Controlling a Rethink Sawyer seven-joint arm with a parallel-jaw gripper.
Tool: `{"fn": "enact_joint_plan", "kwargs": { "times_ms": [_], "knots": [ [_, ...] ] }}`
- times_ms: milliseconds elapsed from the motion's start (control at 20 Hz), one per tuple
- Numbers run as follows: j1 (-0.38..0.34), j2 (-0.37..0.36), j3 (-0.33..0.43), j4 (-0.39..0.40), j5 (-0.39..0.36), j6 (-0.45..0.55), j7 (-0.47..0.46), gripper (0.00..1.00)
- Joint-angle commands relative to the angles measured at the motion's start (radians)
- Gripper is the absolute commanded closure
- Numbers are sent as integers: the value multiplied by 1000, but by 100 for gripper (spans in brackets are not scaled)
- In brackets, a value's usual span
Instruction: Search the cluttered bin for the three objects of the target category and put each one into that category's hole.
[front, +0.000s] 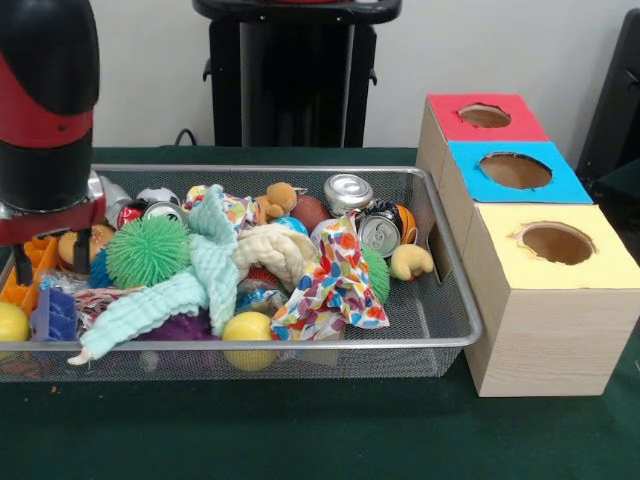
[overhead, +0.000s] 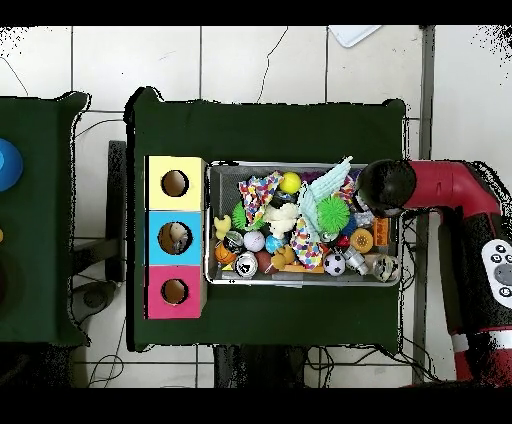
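The wire mesh bin (front: 300, 345) is full of mixed clutter and also shows in the overhead view (overhead: 300, 282). No clear water bottle shows in the bin. The blue-surround hole (front: 515, 170) tops the middle wood box right of the bin. In the overhead view something pale shows inside the blue-surround hole (overhead: 176, 237); I cannot tell what it is. My gripper (front: 50, 262) is down in the bin's left end, open, its two dark fingers apart over an orange plastic piece (front: 30, 275). From above, the arm (overhead: 387, 187) hides the gripper.
A red-surround hole (front: 485, 115) and a yellow-surround hole (front: 556, 242) flank the blue one. The bin holds metal cans (front: 348, 190), a green spiky ball (front: 147, 250), a mint cloth (front: 215, 265), a patterned cloth (front: 335, 280) and yellow balls (front: 247, 327).
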Motion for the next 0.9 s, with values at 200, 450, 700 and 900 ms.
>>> {"fn": "enact_joint_plan", "kwargs": {
  "times_ms": [200, 450, 700, 900],
  "knots": [
    [-44, -28, -6, 63, -8, -9, -285, 0],
    [-62, 7, 6, 61, -6, -13, -311, 0],
    [-82, 37, -4, 67, -33, -28, -331, 0],
    [-79, 54, -2, 57, -37, -13, -338, 0]
  ]
}}
